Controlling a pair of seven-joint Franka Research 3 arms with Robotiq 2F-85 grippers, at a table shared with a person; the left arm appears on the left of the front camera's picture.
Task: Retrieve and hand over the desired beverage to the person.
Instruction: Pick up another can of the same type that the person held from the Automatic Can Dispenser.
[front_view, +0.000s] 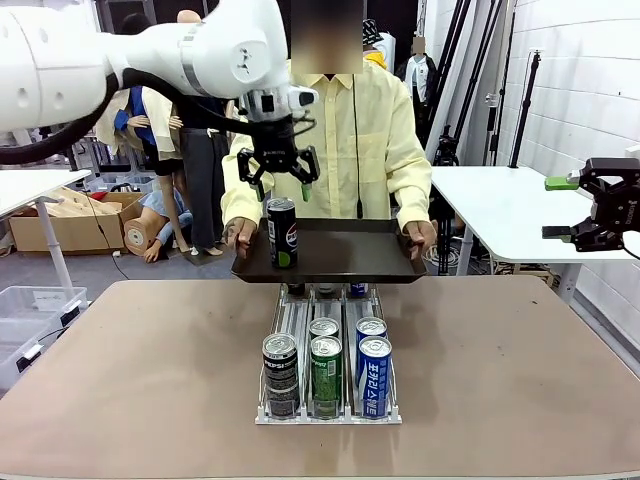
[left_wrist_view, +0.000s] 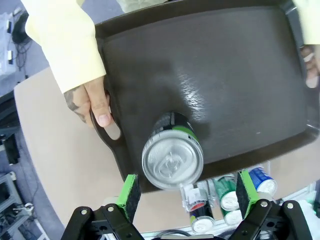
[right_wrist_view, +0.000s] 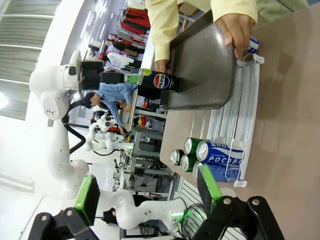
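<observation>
A black Pepsi can (front_view: 282, 232) stands upright on the left part of a dark tray (front_view: 345, 258). The person (front_view: 352, 125), in a pale-yellow shirt, holds that tray by both ends above the table's far edge. My left gripper (front_view: 279, 178) hangs open just above the can, its fingers clear of it. From the left wrist the can's silver top (left_wrist_view: 172, 158) sits between my green pads (left_wrist_view: 131, 197), with the tray (left_wrist_view: 215, 80) and a hand (left_wrist_view: 98, 103) beyond. My right gripper (front_view: 562, 208) is open and holds nothing, high at the right.
A clear can rack (front_view: 330, 412) in the table's middle holds several cans in three lanes: black, green, blue. The right wrist view shows the rack (right_wrist_view: 235, 150), the tray (right_wrist_view: 205, 70) and the Pepsi can (right_wrist_view: 159, 82). A white side table (front_view: 500, 210) stands at the right.
</observation>
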